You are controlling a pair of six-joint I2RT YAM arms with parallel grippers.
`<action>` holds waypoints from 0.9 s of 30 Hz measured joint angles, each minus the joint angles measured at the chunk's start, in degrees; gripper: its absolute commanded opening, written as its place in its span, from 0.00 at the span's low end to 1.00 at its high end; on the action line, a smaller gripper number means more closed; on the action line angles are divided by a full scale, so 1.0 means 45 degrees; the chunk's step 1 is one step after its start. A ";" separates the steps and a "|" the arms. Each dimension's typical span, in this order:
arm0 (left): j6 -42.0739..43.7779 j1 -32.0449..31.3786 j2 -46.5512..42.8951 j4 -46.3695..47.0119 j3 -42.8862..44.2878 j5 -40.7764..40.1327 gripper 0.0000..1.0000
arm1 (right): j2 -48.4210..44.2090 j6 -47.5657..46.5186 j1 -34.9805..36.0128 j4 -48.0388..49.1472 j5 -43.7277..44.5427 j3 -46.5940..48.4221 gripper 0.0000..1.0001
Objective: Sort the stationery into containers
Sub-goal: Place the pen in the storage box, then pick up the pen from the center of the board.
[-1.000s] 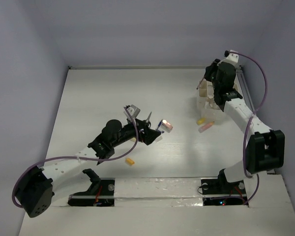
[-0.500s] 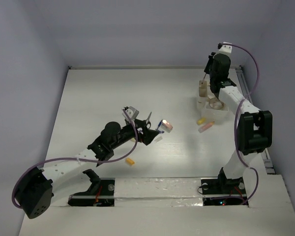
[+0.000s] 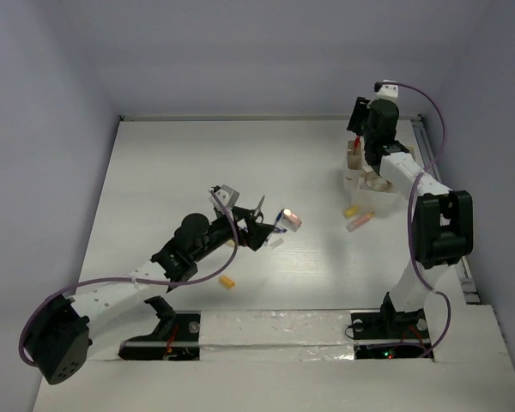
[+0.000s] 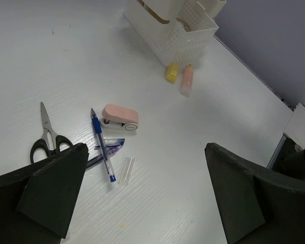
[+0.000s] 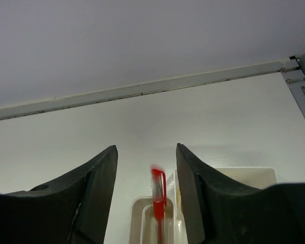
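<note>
Pen [image 5: 157, 201], red, stands in the white organiser [image 4: 185, 38] between your right tool's [image 5: 146, 148] parted fingers [image 5: 96, 183], touching neither. Your left tool [image 4: 146, 147] hangs wide open above scissors [image 4: 47, 136] and a blue pen [image 4: 102, 148] on the desk [image 4: 168, 168].

right claw [image 5: 146, 152] wider around red pen [image 5: 157, 195]

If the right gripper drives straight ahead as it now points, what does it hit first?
Probably the back wall, as the right gripper points nearly level above the white organiser. Depth is unclear.
</note>
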 measured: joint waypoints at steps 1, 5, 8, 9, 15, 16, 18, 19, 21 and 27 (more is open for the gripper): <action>0.0005 0.0000 -0.0053 -0.0005 -0.0029 -0.0058 0.99 | -0.0005 0.0024 0.0000 -0.0015 -0.0010 0.0000 0.66; 0.0010 0.0005 -0.0267 -0.0092 -0.0097 -0.0316 0.99 | -0.0223 0.0097 0.0000 -0.0389 -0.0136 0.0000 0.71; 0.0000 0.0005 -0.0437 -0.0170 -0.0102 -0.0578 0.99 | -0.0690 0.0325 0.0000 -0.0835 -0.0452 0.0000 0.72; 0.0000 0.0005 -0.0515 -0.0214 -0.0107 -0.0695 0.99 | -0.0947 0.0476 0.0010 -0.0967 -0.0636 -0.0024 0.71; -0.0063 0.0000 -0.1287 -0.0481 -0.0296 -0.1846 0.99 | -0.3390 0.1491 0.1146 -0.1205 -0.1783 -0.1297 0.35; -0.0068 0.0005 -0.1389 -0.0539 -0.0321 -0.2011 0.99 | -0.3759 0.1705 0.1579 -0.1166 -0.1923 -0.1642 0.31; -0.0102 0.0005 -0.1525 -0.0631 -0.0359 -0.2346 0.99 | -0.4444 0.2025 0.2817 -0.1161 -0.2404 -0.2550 0.20; -0.0102 0.0000 -0.1588 -0.0670 -0.0379 -0.2501 0.99 | -0.4716 0.2273 0.3473 -0.1151 -0.2720 -0.3075 0.19; -0.0112 0.0005 -0.1671 -0.0699 -0.0437 -0.2715 0.99 | -0.4974 0.2647 0.4575 -0.1355 -0.3415 -0.4061 0.19; -0.0112 0.0000 -0.1715 -0.0962 -0.0461 -0.3444 0.99 | -0.5377 0.4299 0.6611 -0.2055 -0.4007 -0.6917 0.47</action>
